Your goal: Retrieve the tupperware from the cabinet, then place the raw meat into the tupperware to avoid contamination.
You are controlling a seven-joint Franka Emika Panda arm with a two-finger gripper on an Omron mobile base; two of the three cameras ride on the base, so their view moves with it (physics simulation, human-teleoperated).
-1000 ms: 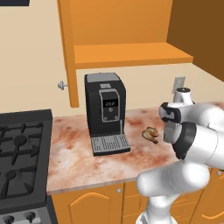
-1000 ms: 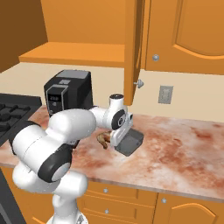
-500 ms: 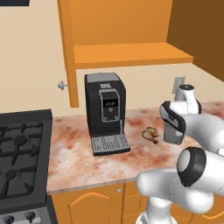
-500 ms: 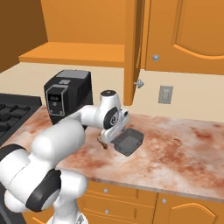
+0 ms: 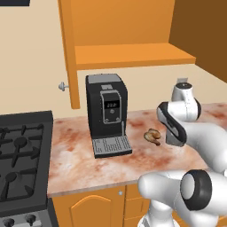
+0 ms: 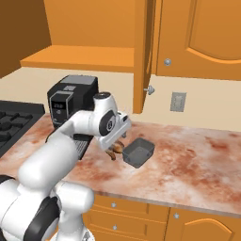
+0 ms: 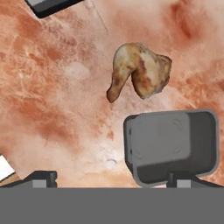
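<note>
Just then the pincer hung spread wide above the marbled surface, pinching nothing. In the hand view the raw meat lay flat on the stone just beyond the fingertips; its long axis ran on a slant, the narrow bone end pointing down and left toward the pincer and the thick lumpy end lying up and right. The tupperware sat empty just beside it, nearer the right fingertip, its long side running across that view, close to the meat but apart from it. From the right base view the tupperware rested on the surface right of the arm, the raw meat partly hidden behind the hand. The coffee machine stood left of the raw meat, under the open cabinet and its shelf
</note>
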